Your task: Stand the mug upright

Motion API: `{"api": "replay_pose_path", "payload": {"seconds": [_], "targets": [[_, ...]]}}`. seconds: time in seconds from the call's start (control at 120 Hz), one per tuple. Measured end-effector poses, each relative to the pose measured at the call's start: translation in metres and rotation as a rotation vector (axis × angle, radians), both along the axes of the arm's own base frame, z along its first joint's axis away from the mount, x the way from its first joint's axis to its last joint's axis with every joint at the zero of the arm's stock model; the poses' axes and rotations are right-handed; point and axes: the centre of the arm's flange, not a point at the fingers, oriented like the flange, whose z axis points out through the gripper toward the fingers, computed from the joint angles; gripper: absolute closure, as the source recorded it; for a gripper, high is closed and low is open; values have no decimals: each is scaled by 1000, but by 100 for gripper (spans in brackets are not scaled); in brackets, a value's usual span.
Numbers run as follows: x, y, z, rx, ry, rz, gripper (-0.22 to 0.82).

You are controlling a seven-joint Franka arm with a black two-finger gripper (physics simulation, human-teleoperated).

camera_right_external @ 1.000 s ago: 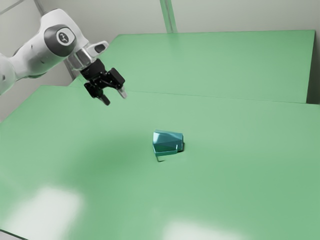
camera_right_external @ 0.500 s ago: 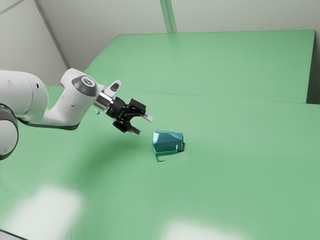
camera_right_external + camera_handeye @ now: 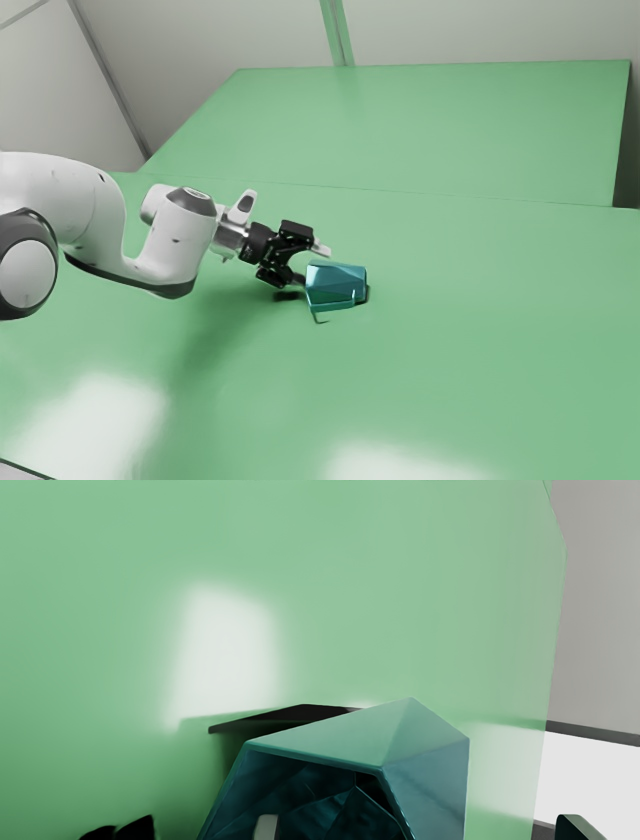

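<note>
The mug [image 3: 336, 284] lies on its side on the table [image 3: 470, 310], its mouth toward the gripper [image 3: 311, 266] at the exterior view's left. The fingers are released and well spread: one fingertip [image 3: 266, 828] shows against the dark mouth, the other beyond the wall. Green table stretches well past the mug, near and to the exterior view's right. The mug is glossy teal, flat-faceted, with sharp corners; the table is smooth, with pale glare.

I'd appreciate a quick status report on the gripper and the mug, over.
Gripper open. Mug on its side, mouth toward gripper. No obstruction seen.
</note>
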Motion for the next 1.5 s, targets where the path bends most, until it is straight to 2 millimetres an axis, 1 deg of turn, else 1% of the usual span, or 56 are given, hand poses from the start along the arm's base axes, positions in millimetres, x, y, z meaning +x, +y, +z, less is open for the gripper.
{"api": "replay_pose_path", "payload": {"seconds": [0.042,0.15,0.217,0.308,0.425,0.542,0.608,0.708,0.8,0.85,0.883,0.992,1.058,1.142,1.233,1.383,1.442,1.5], "targets": [[0,-1,0,-7,-7,-2,9],[0,-12,-1,-27,-21,-19,37],[0,-16,-1,-34,-31,-28,51],[1,-18,2,-38,-48,-36,62],[3,-22,7,-39,-70,-50,70],[3,-28,13,-40,-90,-67,74],[3,-28,25,-38,-114,-72,75],[4,-29,50,-34,-161,-80,76],[3,-28,89,-4,-220,-103,77],[1,-27,111,59,-242,-151,77],[1,-25,122,109,-250,-186,77],[-3,-17,145,292,-245,-294,77],[-6,-8,154,406,-231,-341,77],[-8,13,162,551,-201,-382,77],[-6,29,177,704,-174,-421,77],[-6,33,187,859,-119,-457,77],[-7,33,186,886,-95,-457,77],[-7,33,181,901,-67,-454,77]]}}
